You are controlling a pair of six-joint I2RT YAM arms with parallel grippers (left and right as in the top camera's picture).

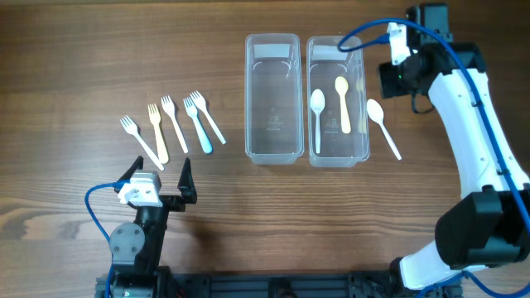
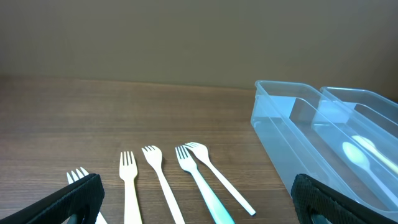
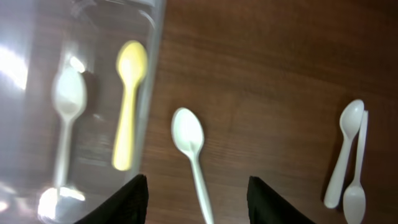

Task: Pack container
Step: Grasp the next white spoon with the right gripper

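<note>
While spoons point(image 1: 318, 103) nest (boxed), forks point(image 1: 171, 117) sprawl.

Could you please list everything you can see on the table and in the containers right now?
Containers: two, clear, side by side mid-table; left container empty, right container holds spoons.
Spoons in the right container: two, white spoon and yellow spoon.
Loose spoon: one, white, on the table just right of the right container.
Far spoons: two, white, farther right, seen only from the right wrist.
Forks: five in a row left of the containers; white, cream, white, light blue, white.
Table: one, brown wood.
Left gripper: open, near the forks.
Right gripper: half open, above the loose spoon.
</note>
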